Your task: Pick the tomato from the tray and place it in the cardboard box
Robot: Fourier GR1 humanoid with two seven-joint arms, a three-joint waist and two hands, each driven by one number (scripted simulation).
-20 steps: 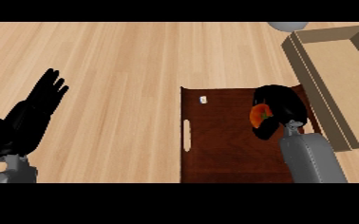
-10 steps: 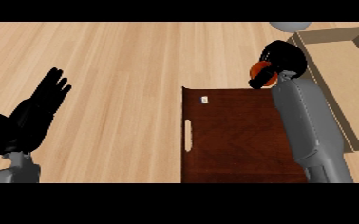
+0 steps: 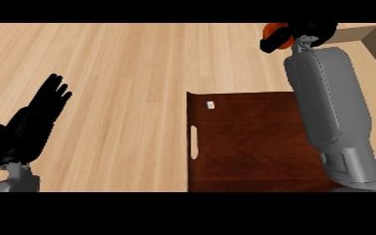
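So starting at your far left, the left hand (image 3: 35, 122) sits low on the wooden counter (image 3: 125, 64) near the edge of the view, fingers straight and pointing up, nothing in it, just resting there. Moving right there's a stretch of bare light wood, then the dark brown tray (image 3: 249, 149) in the lower middle. It has a pale slot handle (image 3: 194, 142) along its left rim and a little white tag (image 3: 209, 105) near its top left corner. The grey right forearm (image 3: 327, 104) runs up over the tray's right side, so you can't see that edge of it. Follow the arm up and the right hand (image 3: 314, 31) is at the top right, past the tray's far edge, fingers curled round the tomato (image 3: 274, 29). You only get a bit of orange-red peeking out on the hand's left side, the rest is hidden by the black fingers. Just right of the hand, a sliver of the cardboard box (image 3: 361, 34) shows at the view's edge. The tomato is held up beside it, and I can't tell whether it's over the opening.
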